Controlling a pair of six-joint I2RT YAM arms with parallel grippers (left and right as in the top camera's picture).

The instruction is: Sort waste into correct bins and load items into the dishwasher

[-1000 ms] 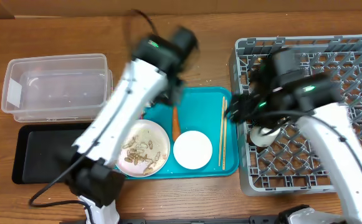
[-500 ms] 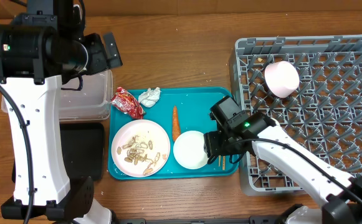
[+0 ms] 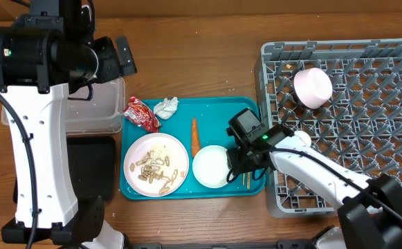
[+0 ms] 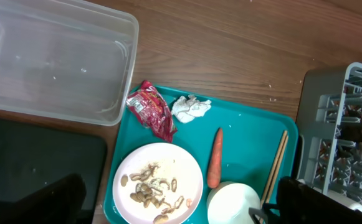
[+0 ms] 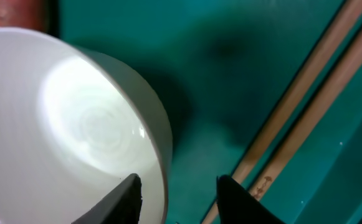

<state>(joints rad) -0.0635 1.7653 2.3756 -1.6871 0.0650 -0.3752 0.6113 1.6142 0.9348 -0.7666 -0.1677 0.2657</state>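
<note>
My right gripper (image 3: 234,166) (image 5: 177,183) is down on the teal tray, open. One finger is inside the white bowl (image 3: 211,167) (image 5: 75,124) and one outside its rim, next to the chopsticks (image 5: 305,112) (image 4: 275,168). My left gripper (image 3: 117,59) (image 4: 181,205) hangs wide open and empty, high above the clear tub (image 3: 93,111) (image 4: 50,62). The plate (image 3: 156,164) (image 4: 157,183) holds brownish scraps. A red wrapper (image 3: 141,113) (image 4: 151,111), a tissue (image 3: 165,106) (image 4: 190,107) and a carrot (image 3: 194,136) (image 4: 215,158) lie on the tray.
The black tray (image 3: 90,166) lies in front of the tub. The teal tray (image 3: 218,114) sits mid-table. On the right the grey dish rack (image 3: 367,138) holds a white bowl (image 3: 313,88) near its back left. My right arm crosses the rack's left wall.
My left arm swung from over the teal tray to above the tub and opened. My right gripper came from the rack to the bowl's rim, its jaws narrowing.
</note>
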